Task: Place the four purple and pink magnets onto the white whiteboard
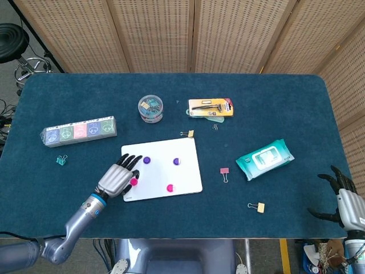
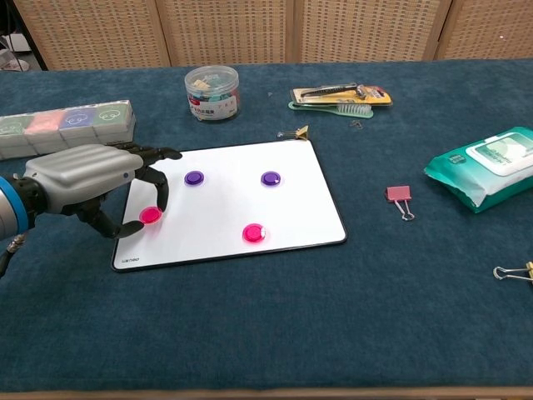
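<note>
The white whiteboard (image 1: 185, 174) (image 2: 225, 208) lies flat at the table's middle. Two purple magnets (image 1: 146, 160) (image 1: 177, 161) sit on its far half, also seen as the left purple magnet (image 2: 194, 177) and the right purple magnet (image 2: 271, 178). One pink magnet (image 1: 170, 188) (image 2: 253, 232) sits near the front edge. My left hand (image 1: 118, 177) (image 2: 87, 179) reaches over the board's left side and pinches a second pink magnet (image 1: 133, 181) (image 2: 150, 215) low against the board surface. My right hand (image 1: 345, 200) hangs off the table's right front corner, fingers spread, holding nothing.
A clip jar (image 1: 150, 108), a razor pack (image 1: 211, 107) and a gold clip (image 1: 187, 133) lie behind the board. A long box (image 1: 78, 131) and a teal clip (image 1: 61, 160) are on the left. On the right lie a wipes pack (image 1: 264, 158), a pink clip (image 1: 224, 172) and a yellow clip (image 1: 258, 206).
</note>
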Tool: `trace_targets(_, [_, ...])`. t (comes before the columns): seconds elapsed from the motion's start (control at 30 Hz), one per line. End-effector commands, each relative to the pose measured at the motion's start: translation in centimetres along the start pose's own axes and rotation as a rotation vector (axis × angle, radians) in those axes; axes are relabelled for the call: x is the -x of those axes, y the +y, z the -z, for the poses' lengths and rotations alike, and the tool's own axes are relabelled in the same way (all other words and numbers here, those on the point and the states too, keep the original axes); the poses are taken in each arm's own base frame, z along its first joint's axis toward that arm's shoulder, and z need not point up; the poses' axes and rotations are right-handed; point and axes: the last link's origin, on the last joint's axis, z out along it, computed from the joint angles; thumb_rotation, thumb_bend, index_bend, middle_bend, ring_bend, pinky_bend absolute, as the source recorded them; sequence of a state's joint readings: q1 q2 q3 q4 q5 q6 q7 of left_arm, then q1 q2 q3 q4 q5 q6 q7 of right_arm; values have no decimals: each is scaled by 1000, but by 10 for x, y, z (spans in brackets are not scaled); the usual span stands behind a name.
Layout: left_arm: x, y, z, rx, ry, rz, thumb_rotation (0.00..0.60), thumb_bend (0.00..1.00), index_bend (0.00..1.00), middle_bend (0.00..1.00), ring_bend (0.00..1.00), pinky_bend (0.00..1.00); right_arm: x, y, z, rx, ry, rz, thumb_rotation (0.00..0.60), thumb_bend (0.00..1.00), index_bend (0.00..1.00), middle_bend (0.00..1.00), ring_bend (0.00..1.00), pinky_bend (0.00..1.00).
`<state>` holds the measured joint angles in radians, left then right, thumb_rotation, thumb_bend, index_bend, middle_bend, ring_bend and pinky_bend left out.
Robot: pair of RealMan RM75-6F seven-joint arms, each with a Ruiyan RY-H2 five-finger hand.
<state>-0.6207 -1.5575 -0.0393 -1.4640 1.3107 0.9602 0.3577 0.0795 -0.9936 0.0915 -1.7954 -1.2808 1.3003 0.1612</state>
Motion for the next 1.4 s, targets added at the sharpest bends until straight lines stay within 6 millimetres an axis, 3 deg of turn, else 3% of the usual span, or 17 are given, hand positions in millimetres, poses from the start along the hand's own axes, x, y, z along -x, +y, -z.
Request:
trace_targets(0.03, [1, -1, -2, -6, 3, -3, 600, 413, 573, 0, 0, 0, 0, 0, 0, 0, -1, -1, 600, 81, 208, 0, 0, 0])
trace_targets(0.53, [3, 2, -13, -18, 19, 8, 600, 413, 572, 0, 0, 0, -1, 0, 0, 0, -1, -5, 600, 81, 208, 0, 0, 0])
trace_targets(1.4, [6, 16, -15, 22, 16, 4, 600, 413, 572, 0, 0, 0, -1, 1, 0, 2, -1, -5, 600, 81, 208, 0, 0, 0])
